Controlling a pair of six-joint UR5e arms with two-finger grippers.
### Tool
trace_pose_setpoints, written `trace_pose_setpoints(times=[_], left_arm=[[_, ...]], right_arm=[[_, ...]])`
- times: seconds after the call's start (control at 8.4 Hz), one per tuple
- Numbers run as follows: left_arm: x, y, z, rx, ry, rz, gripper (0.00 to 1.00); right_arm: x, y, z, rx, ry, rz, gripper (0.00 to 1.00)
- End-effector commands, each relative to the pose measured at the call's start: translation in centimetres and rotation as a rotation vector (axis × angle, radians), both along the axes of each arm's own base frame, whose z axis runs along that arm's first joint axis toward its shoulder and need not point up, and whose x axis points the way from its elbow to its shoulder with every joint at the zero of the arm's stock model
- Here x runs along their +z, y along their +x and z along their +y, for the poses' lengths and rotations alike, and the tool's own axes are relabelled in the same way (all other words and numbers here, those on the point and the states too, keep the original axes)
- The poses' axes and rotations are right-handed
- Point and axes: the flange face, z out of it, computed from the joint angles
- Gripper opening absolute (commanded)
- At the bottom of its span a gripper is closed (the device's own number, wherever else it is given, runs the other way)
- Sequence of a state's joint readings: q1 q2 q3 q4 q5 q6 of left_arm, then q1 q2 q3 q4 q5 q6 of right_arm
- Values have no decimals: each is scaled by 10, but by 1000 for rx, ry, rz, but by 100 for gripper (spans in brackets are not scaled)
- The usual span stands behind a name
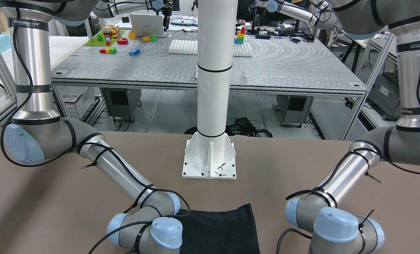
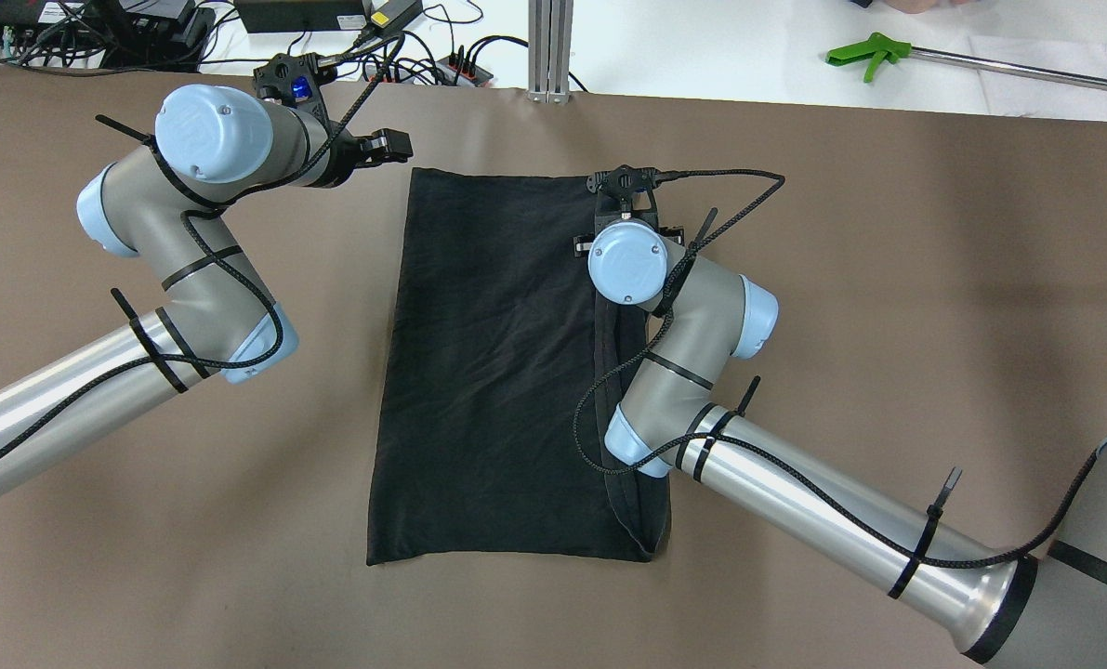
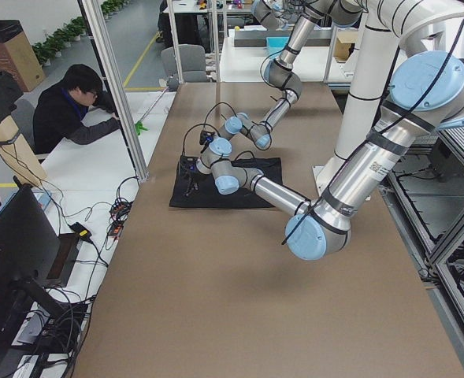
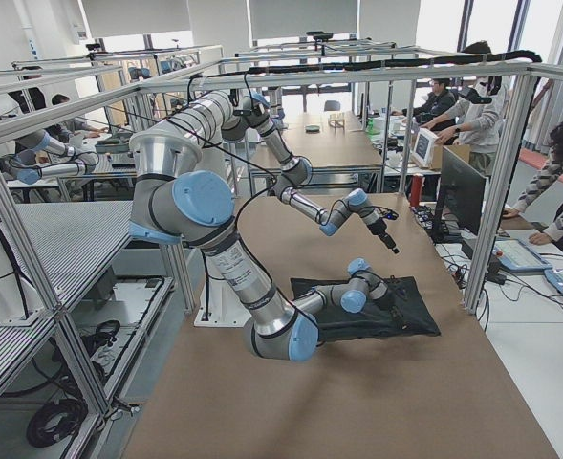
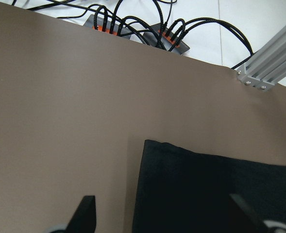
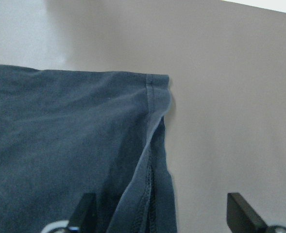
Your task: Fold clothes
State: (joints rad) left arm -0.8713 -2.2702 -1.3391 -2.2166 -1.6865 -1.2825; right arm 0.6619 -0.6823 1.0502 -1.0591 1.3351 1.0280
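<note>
Garment [image 2: 497,372] flat on tabletop [image 2: 888,279], seemingly folded lengthwise (layered hem [image 6: 150,194] below right gripper [image 6: 162,213]); crosswise fold pending. Both it and left gripper [image 5: 164,218] spread, empty.

Garment [image 2: 488,372]: long stretch of right edge hidden beneath right arm [image 2: 692,334] in overhead view; one end cut off by lower edge of front view, a corner there covered by that arm's wrist; cut by lower and right edges in left wrist view, and by left and lower edges in right wrist view. Right gripper [image 6: 162,216]: concealed under own wrist from overhead, only two dark fingertips [image 6: 86,213] showing at bottom of wrist view, rest cut off; likewise left gripper [image 5: 162,216] in its wrist view. Both too small in side views to tell finger spacing.
</note>
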Motion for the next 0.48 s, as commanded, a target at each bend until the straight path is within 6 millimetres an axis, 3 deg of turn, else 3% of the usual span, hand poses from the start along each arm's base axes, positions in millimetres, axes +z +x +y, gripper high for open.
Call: trace_pose_setpoints(times=[0.0,0.36], left_arm=[[-2,1,0,1,1,1,95],[-6,1,0,0,5,6,95]], right_arm=[[4,5,-4,-36,14,35,94],[52,38,-12,-84,-13,83,94]])
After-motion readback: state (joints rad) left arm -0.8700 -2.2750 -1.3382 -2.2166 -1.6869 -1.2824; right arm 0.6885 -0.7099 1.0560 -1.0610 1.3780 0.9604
